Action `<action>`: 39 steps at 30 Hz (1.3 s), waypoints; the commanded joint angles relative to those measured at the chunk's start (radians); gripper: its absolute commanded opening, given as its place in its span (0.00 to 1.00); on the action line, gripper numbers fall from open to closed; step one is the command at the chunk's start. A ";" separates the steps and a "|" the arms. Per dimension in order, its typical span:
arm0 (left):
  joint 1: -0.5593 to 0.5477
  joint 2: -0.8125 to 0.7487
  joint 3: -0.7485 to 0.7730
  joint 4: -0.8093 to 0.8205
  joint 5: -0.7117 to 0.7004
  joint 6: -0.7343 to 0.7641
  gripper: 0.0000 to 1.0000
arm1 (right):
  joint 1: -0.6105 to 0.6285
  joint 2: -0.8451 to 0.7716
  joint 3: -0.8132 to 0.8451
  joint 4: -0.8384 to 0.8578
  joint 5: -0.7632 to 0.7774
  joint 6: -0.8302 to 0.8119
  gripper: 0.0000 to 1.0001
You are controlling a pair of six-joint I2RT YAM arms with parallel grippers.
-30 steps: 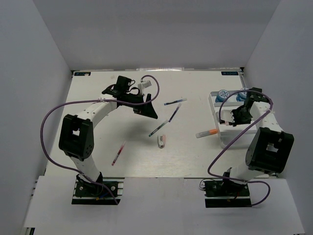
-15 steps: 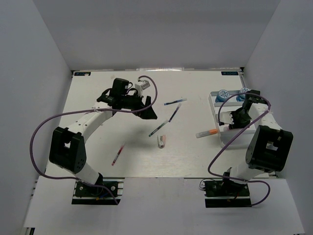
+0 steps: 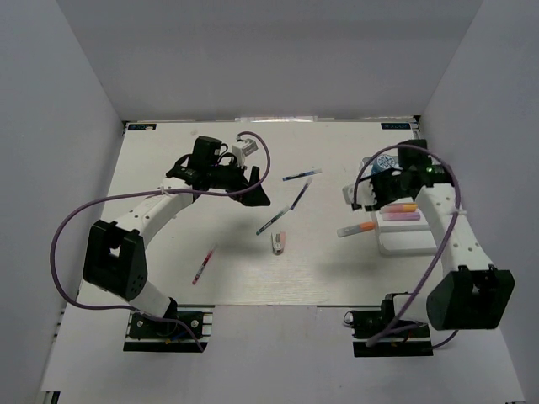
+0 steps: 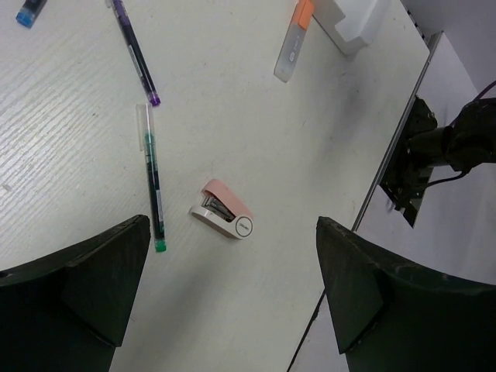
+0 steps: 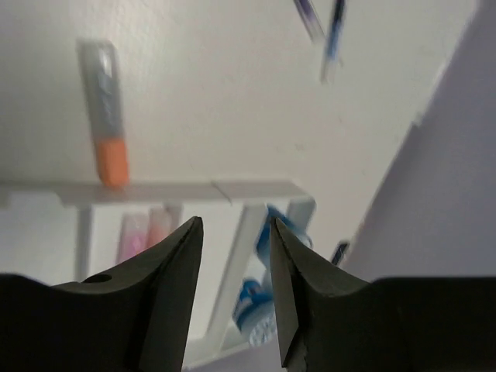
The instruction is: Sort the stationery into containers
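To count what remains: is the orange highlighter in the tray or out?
Out. The highlighter lies on the table beside the tray, its orange end at the tray's outer wall.

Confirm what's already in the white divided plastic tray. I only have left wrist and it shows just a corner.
Observer: Two stubby markers lie side by side in the white divided plastic tray: a yellow-orange highlighter and a pink-purple highlighter.
Operator: Right hand carrying anything?
Observer: No. The right hand is open and empty, by the tray.
Operator: Any pens outside my frame?
Observer: One thin red pen, lying on the near-left part of the table, apart from the rest.
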 commanded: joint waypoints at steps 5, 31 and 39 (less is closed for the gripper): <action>0.008 -0.011 0.026 0.008 0.016 0.003 0.97 | 0.191 0.087 -0.090 0.004 -0.070 0.213 0.46; 0.017 -0.002 -0.027 0.016 0.001 0.009 0.96 | 0.249 0.296 -0.248 0.251 0.151 0.232 0.51; 0.017 0.001 -0.028 0.014 -0.005 0.015 0.96 | 0.249 0.344 -0.240 0.272 0.165 0.252 0.47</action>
